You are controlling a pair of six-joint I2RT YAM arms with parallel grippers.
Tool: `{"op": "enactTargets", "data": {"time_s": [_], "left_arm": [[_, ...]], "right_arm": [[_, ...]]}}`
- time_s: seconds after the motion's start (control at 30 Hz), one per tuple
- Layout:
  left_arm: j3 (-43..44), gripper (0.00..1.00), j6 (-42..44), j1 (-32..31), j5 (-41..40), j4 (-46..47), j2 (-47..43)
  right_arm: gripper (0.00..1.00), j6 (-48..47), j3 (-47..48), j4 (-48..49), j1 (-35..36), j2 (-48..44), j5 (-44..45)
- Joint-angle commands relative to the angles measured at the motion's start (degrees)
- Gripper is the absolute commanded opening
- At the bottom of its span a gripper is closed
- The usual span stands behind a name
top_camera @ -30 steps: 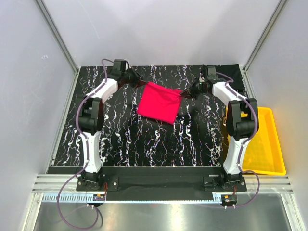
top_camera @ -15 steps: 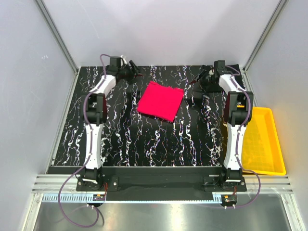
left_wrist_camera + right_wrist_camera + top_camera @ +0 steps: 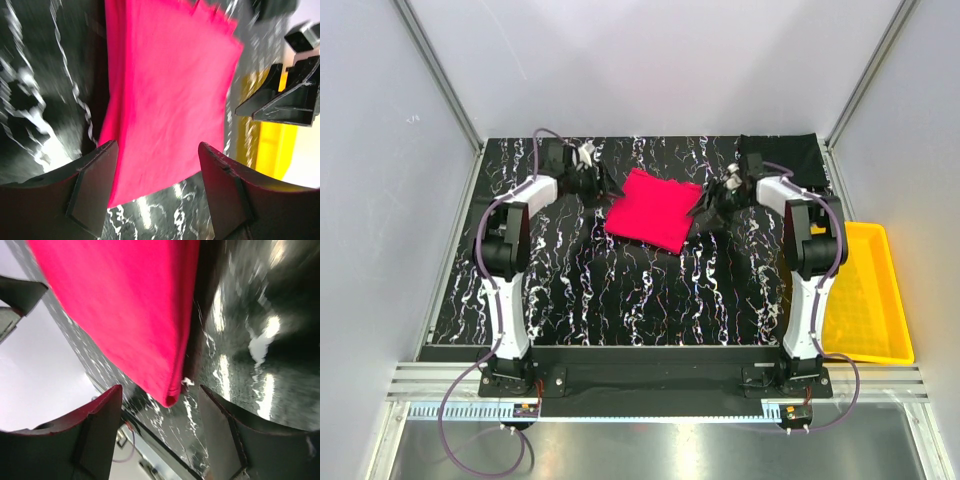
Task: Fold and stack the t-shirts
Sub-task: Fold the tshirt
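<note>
The red t-shirt (image 3: pixel 653 210) lies folded into a flat rectangle on the table's far middle. It fills the left wrist view (image 3: pixel 170 85) and the right wrist view (image 3: pixel 125 305). My left gripper (image 3: pixel 601 186) (image 3: pixel 156 150) stands open at the shirt's left edge, its fingers apart over the cloth's edge and gripping nothing. At the right edge my right gripper (image 3: pixel 709 203) (image 3: pixel 160 390) is open too, with the near right corner of the shirt seen between the fingers. The black t-shirt (image 3: pixel 782 152) lies in the far right corner of the table.
A yellow tray (image 3: pixel 868 290) sits off the table's right edge, level with the right arm. White walls with aluminium posts (image 3: pixel 440 85) close in the back and sides. The black white-veined tabletop (image 3: pixel 620 290) stretches in front of the shirt.
Both grippers opened and let go of the red shirt's far corners. They swung outward and back, then returned beside the shirt. The shirt has settled flat.
</note>
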Motion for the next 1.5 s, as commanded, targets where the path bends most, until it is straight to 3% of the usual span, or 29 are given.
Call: {"op": "enactTargets", "data": {"time_s": [0.0, 0.17, 0.33, 0.4, 0.47, 0.53, 0.77, 1.03, 1.47], "left_arm": [[-3.15, 0.69, 3.02, -1.31, 0.99, 1.3, -0.51], [-10.87, 0.65, 2.85, -2.98, 2.04, 4.72, -2.87], [-20.54, 0.51, -0.75, -5.79, 3.45, 9.19, -7.61], [-27.83, 0.5, -3.74, -6.49, 2.76, 11.92, -12.61], [-33.36, 0.57, -5.14, -6.23, -0.39, 12.29, -16.31], [-34.79, 0.6, -4.1, -4.75, -1.47, 10.97, -20.1], [-21.28, 0.64, 1.17, 0.18, 1.33, 5.87, -15.37], [-5.72, 0.54, 1.09, 0.8, 2.13, 7.62, -2.45], [-2.89, 0.52, -3.3, -0.61, 2.31, 13.51, 3.45]], "right_arm": [[0.69, -2.33, -3.69, 3.26, 2.7, -3.51, -1.86], [0.68, -2.68, -8.96, 5.81, 5.6, -4.22, -1.77], [0.66, -2.41, -14.4, 6.43, 5.69, -6.67, -1.42], [0.67, -2.5, -16.6, 6.42, 5.43, -9.65, -0.89], [0.68, -2.15, -19.6, 6.25, 4.82, -12.81, 0.78], [0.68, -2.06, -20.83, 6.16, 3.32, -14.23, 2.0], [0.7, -6.27, -9.26, 3.71, 0.16, -8.9, 4.12], [0.62, -7.69, 13.16, 1.33, 0.07, 5.08, 2.37], [0.5, -6.81, 21.62, 1.15, 0.42, 13.18, 1.22]]}}
